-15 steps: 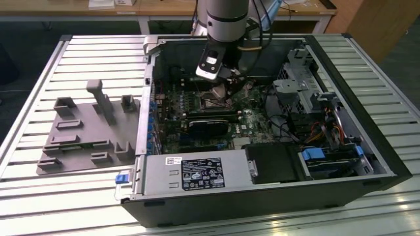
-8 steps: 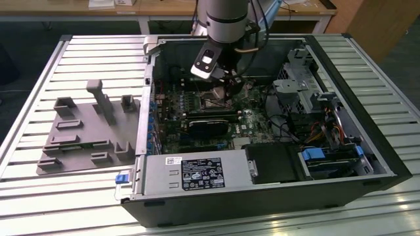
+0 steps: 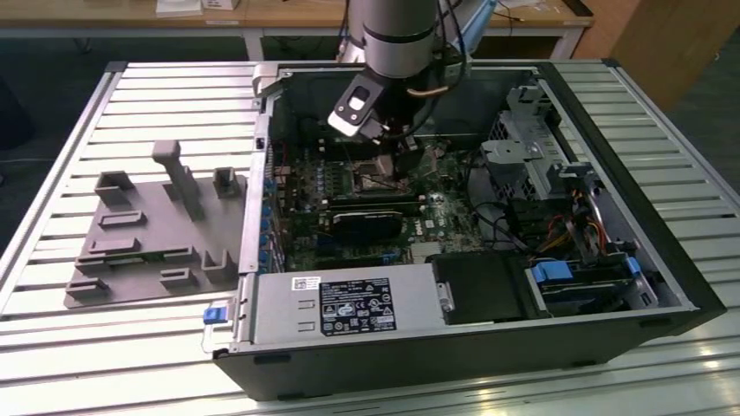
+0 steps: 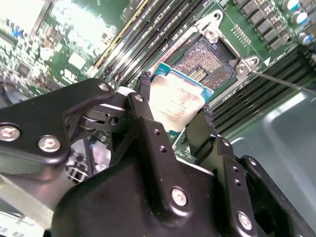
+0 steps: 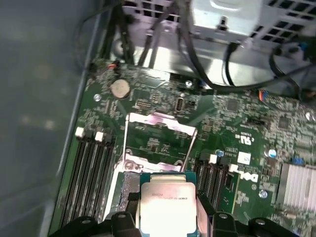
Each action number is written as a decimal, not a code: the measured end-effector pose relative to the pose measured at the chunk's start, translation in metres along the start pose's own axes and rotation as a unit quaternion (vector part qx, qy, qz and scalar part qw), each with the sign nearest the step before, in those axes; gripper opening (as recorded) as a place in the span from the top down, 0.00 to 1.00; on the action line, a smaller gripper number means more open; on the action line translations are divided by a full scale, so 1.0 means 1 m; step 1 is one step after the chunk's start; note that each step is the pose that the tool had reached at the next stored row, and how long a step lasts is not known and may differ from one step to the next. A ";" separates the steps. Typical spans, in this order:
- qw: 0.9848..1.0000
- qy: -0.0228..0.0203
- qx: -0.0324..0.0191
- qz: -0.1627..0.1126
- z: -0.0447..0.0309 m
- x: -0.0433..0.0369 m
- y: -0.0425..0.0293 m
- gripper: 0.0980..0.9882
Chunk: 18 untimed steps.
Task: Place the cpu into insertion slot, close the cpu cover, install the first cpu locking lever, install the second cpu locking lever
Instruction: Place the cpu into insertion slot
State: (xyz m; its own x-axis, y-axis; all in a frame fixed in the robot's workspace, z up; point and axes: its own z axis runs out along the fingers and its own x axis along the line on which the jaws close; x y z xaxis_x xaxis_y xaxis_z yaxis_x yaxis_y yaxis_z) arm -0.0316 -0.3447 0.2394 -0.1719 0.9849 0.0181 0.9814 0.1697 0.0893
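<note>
In both wrist views my gripper (image 4: 175,101) is shut on the cpu (image 4: 178,104), a small flat square chip with a silvery-tan top. Its black fingers (image 4: 144,84) clamp two opposite edges. The chip hangs tilted just above the open insertion slot (image 4: 206,61), whose contact field is bare. In the first wrist view the cpu (image 5: 167,200) sits between my gripper's fingers (image 5: 168,219), and the cpu cover (image 5: 159,122), a thin silvery frame, lies flipped open beyond the slot. A thin wire locking lever (image 4: 281,81) stands free beside the slot. In the exterior view my gripper (image 3: 391,143) hovers inside the case over the slot (image 3: 373,176).
The open computer case (image 3: 647,260) lies on a slatted table. A black graphics card (image 3: 367,224) and the power supply (image 3: 347,308) sit near the slot, with a drive cage (image 3: 538,152) and cables at the exterior view's right. Memory slots (image 5: 89,173) flank the slot. A grey fixture (image 3: 151,234) stands outside.
</note>
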 end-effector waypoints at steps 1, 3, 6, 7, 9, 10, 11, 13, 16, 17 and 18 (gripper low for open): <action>1.000 -0.001 0.000 0.009 0.0004 0.0000 0.0000 0.51; 0.999 -0.004 -0.001 0.045 0.0022 -0.0001 -0.0002 0.51; 0.998 -0.007 -0.001 0.069 0.0039 0.0005 -0.0006 0.51; 0.998 -0.007 -0.001 0.070 0.0042 0.0017 -0.0008 0.51; 0.998 -0.008 -0.001 0.070 0.0048 0.0040 -0.0016 0.51; 0.998 -0.010 -0.001 0.070 0.0050 0.0052 -0.0021 0.51; 0.998 -0.012 -0.001 0.069 0.0052 0.0063 -0.0026 0.51; 0.997 -0.019 0.000 0.069 0.0058 0.0085 -0.0036 0.51; 0.997 -0.025 -0.002 0.068 0.0074 0.0125 -0.0058 0.51; 0.997 -0.026 -0.003 0.068 0.0080 0.0138 -0.0068 0.51; 0.997 -0.026 -0.005 0.068 0.0086 0.0149 -0.0079 0.51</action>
State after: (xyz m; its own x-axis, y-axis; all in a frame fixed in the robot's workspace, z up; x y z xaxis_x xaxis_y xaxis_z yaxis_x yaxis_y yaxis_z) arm -0.0412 -0.3311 0.2304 -0.0319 0.9993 -0.0218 0.9944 0.0339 0.1000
